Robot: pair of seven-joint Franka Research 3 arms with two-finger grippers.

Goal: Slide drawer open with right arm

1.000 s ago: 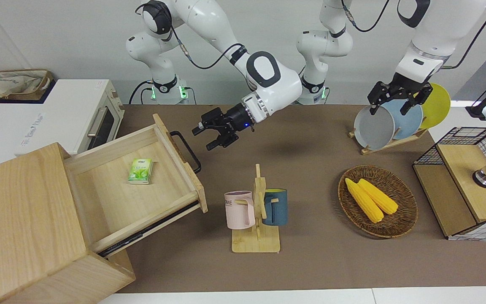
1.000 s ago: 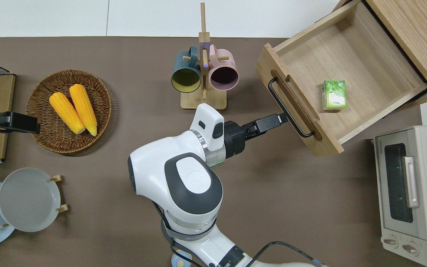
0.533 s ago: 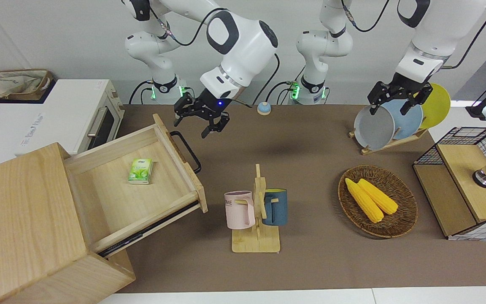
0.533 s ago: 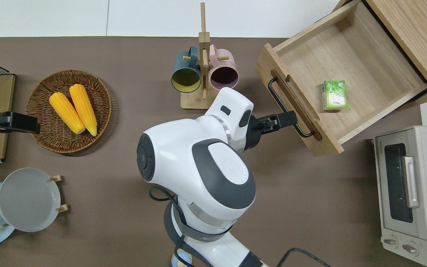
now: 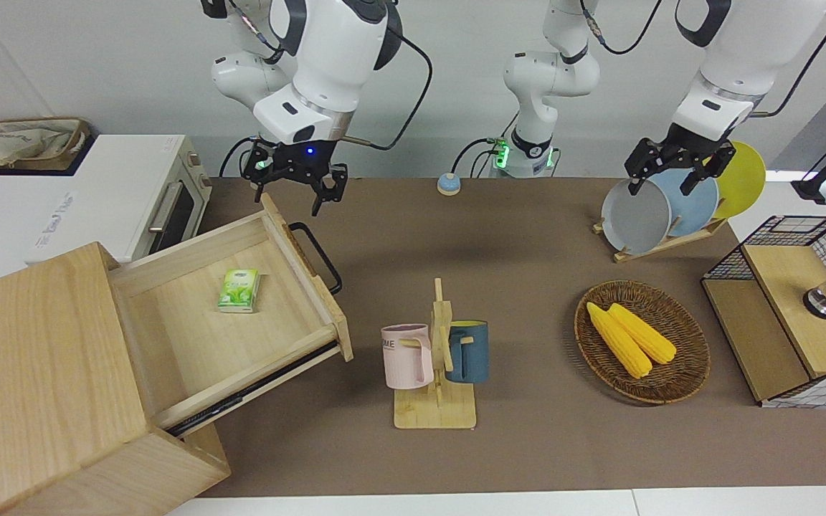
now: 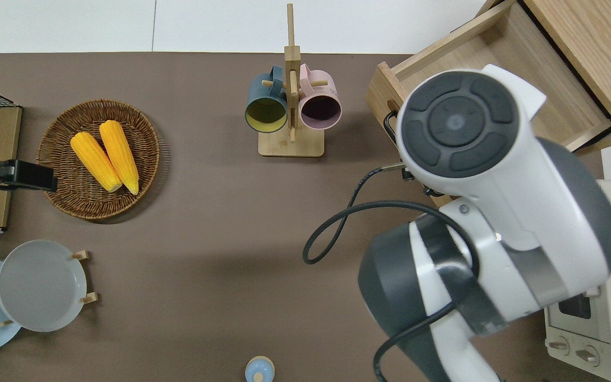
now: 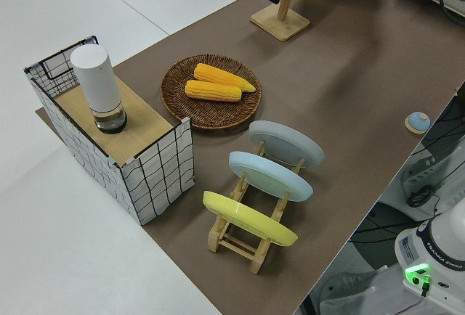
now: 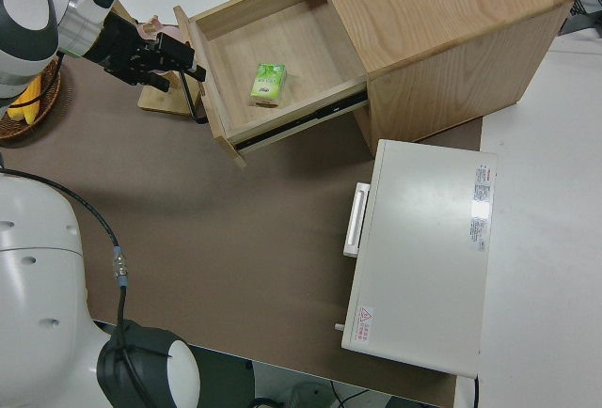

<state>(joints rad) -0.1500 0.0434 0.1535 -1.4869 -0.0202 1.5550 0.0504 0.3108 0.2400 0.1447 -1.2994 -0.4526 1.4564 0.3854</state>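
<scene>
The drawer (image 5: 241,337) stands pulled far out of the pale wooden cabinet (image 5: 40,387), its black bar handle (image 5: 320,258) free. A green packet (image 5: 239,289) lies inside. My right gripper (image 5: 291,193) is open and empty, pointing down, raised over the drawer's front. In the right side view the gripper (image 8: 179,60) hangs just off the handle (image 8: 195,98), touching nothing. In the overhead view the arm's wrist (image 6: 459,122) hides the gripper and much of the drawer (image 6: 565,101). The left arm is parked.
A white toaster oven (image 5: 148,193) stands beside the cabinet, nearer to the robots. A mug rack (image 5: 436,358), a corn basket (image 5: 642,340), a plate rack (image 5: 664,208), a wire-mesh box (image 5: 793,315) and a small blue bell (image 5: 448,184) are on the table.
The right arm has lifted away from the handle and swung up toward the robots' side, and its gripper has turned from a slant to pointing more steeply down. The drawer has not moved.
</scene>
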